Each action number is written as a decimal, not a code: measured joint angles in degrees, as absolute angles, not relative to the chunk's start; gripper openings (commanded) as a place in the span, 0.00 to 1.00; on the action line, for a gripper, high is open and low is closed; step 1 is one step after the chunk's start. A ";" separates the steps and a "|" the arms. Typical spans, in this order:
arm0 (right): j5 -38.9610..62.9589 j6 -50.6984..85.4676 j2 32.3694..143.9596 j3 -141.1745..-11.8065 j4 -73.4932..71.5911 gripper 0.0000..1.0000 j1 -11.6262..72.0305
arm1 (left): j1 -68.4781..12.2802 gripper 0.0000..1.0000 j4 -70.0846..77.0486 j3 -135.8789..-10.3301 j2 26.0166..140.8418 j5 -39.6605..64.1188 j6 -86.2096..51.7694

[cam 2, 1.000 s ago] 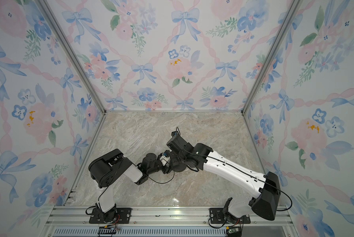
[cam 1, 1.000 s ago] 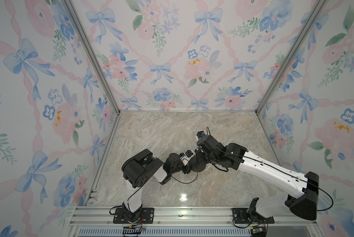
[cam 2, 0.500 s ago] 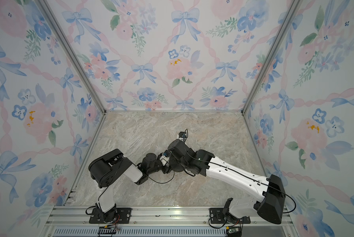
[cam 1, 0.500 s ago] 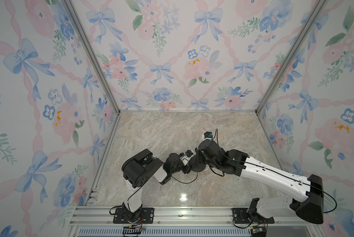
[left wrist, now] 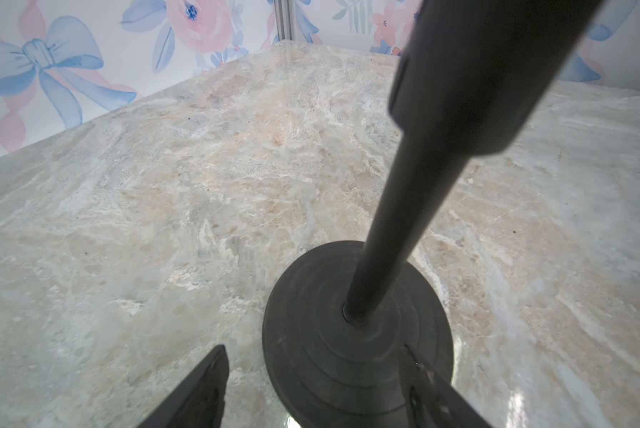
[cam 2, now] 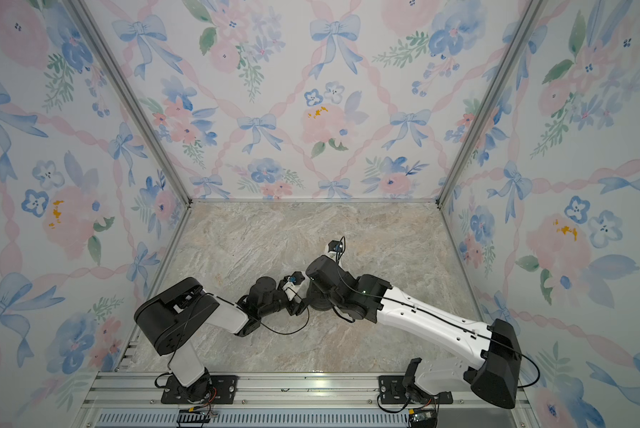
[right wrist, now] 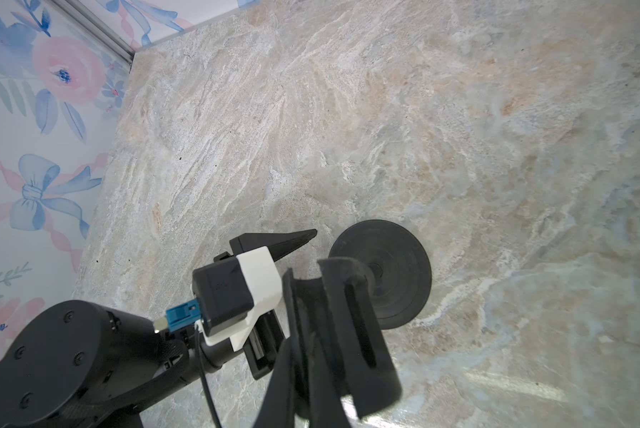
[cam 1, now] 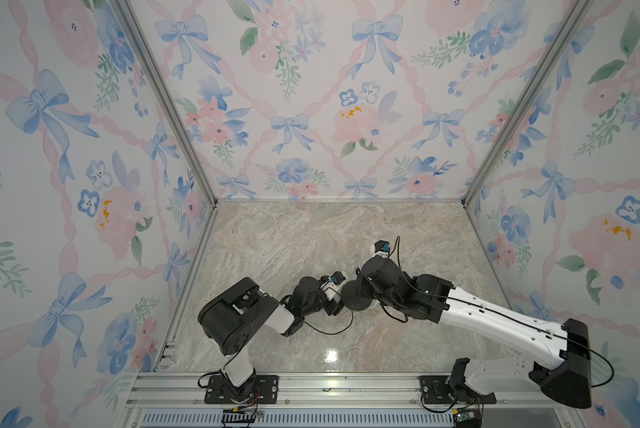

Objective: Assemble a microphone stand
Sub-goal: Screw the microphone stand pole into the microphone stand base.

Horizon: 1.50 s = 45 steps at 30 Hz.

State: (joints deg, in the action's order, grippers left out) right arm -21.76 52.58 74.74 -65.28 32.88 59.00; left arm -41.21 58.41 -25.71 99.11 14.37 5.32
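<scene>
The microphone stand's black disc base (left wrist: 311,370) lies flat on the marble table, and its thin rod (left wrist: 403,207) stands in the centre hole. My right gripper (right wrist: 311,374) is above it, shut on the rod's clip-like head (right wrist: 344,318). My left gripper (left wrist: 313,348) is low at the disc's left, open. One finger (left wrist: 200,389) is above the table beside the disc and the other finger (left wrist: 429,389) reaches over the disc's rim. In both top views the disc (cam 1: 353,302) (cam 2: 318,304) shows between the two wrists, and the rod is hidden under the right wrist.
Floral walls enclose the marble table (cam 1: 311,237) on three sides. An aluminium rail (cam 1: 311,385) carrying both arm mounts runs along the front edge. A thin black cable (cam 1: 326,329) loops from the left wrist just above the table.
The right arm has swung round above the disc, its wrist camera shifting right and its elbow moving right. The left gripper and the disc have stayed in place.
</scene>
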 measured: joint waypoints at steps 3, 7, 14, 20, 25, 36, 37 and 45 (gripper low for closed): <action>-21.76 52.58 74.74 -65.28 32.88 0.00 59.00 | -41.82 0.70 58.41 -26.83 98.10 15.44 4.91; -21.76 52.99 74.74 -65.30 32.91 0.00 59.05 | -44.16 0.64 58.46 -28.67 98.08 15.25 3.60; -22.22 53.60 74.87 -65.32 33.10 0.00 59.48 | -46.39 0.41 60.60 -29.69 98.10 12.53 0.05; -22.39 53.60 74.85 -65.34 33.15 0.08 59.64 | -46.63 0.24 62.52 -29.71 98.94 11.75 -0.16; -22.92 53.45 74.52 -65.36 33.91 0.18 59.75 | -46.85 0.20 63.86 -29.71 99.98 12.01 0.21; -22.20 49.56 72.18 -69.43 40.88 0.26 59.75 | -46.83 0.14 66.13 -29.71 101.30 11.88 2.87; -21.93 48.80 71.13 -69.73 41.67 0.29 59.75 | -46.83 0.14 66.28 -29.71 101.38 11.99 2.98; -16.69 39.40 68.58 -83.48 53.23 0.26 53.21 | -46.83 0.15 66.54 -29.54 101.43 12.05 3.88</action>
State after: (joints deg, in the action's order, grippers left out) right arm -16.69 39.40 68.58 -83.48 53.23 53.21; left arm -46.83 66.54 -29.54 101.43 12.05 3.88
